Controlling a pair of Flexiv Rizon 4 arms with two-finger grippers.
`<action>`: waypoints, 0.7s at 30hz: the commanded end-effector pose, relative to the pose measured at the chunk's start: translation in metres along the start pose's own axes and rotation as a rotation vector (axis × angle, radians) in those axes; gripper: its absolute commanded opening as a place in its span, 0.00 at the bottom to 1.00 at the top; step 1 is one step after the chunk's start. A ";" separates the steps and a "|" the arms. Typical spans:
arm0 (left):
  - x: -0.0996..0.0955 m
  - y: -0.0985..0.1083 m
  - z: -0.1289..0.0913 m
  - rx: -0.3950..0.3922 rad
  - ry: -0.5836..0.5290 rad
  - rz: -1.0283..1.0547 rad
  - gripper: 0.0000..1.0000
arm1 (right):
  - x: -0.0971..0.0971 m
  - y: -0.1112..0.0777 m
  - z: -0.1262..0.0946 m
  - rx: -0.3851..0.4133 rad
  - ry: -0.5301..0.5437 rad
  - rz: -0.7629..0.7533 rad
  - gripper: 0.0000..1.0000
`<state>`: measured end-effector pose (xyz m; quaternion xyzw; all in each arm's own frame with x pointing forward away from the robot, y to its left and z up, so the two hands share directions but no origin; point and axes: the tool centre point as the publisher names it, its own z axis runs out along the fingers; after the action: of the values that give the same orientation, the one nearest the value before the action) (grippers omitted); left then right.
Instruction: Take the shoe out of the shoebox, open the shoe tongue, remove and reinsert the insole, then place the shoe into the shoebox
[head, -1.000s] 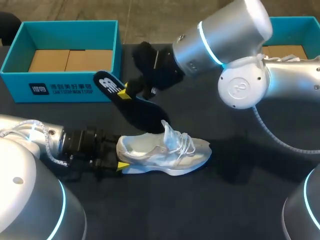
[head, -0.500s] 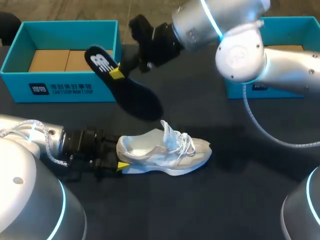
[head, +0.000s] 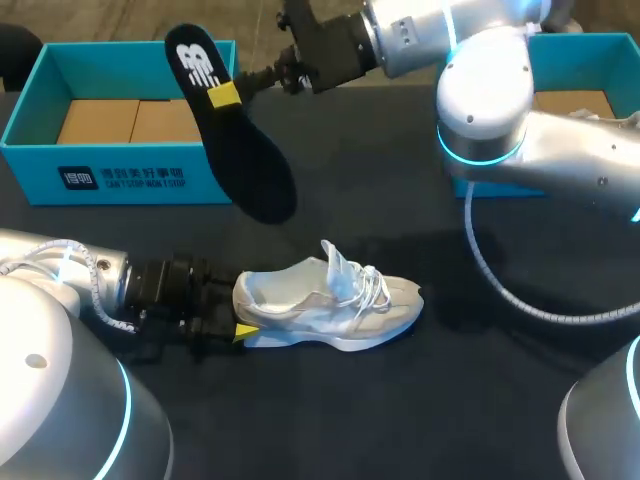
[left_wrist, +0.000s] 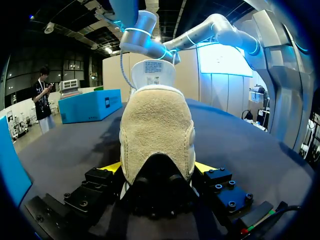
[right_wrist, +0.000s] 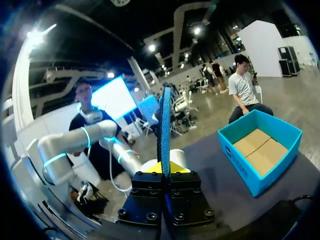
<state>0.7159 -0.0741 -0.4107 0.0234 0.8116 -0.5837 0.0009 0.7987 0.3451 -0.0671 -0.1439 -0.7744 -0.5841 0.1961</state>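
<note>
A white shoe (head: 340, 300) lies on its sole on the dark table, toe to the right, tongue pulled up. My left gripper (head: 243, 330) is at its heel. In the left wrist view both yellow-tipped fingers (left_wrist: 112, 167) press the beige heel (left_wrist: 157, 125) from either side of my left gripper (left_wrist: 157, 167). The black insole (head: 250, 165) hangs in the air above the table's back left, clear of the shoe, with my right gripper (head: 225, 95) shut on its heel half. In the right wrist view the insole (right_wrist: 165, 125) stands edge-on ahead of my right gripper (right_wrist: 165, 172).
A teal shoebox (head: 120, 178) with a cardboard floor stands at the back left, partly behind the insole; the right wrist view shows that shoebox (right_wrist: 260, 150) beside the gripper. A second teal box (head: 600, 45) sits at the back right behind my right arm.
My right arm has lifted the insole up and back to the left, away from the shoe. The left arm and the shoe have kept still.
</note>
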 end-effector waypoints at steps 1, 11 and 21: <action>0.000 0.000 0.000 -0.002 0.000 0.000 0.00 | 0.012 -0.002 -0.010 -0.066 -0.015 0.024 0.00; 0.000 0.000 0.000 -0.002 0.000 0.000 0.00 | 0.039 -0.003 -0.032 -0.093 -0.031 0.098 0.00; 0.000 0.000 0.000 -0.002 0.000 0.000 0.00 | 0.073 -0.008 -0.056 -0.149 -0.064 0.156 0.00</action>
<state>0.7159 -0.0740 -0.4107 0.0234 0.8116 -0.5837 0.0010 0.7532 0.3015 -0.0253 -0.2260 -0.7267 -0.6122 0.2146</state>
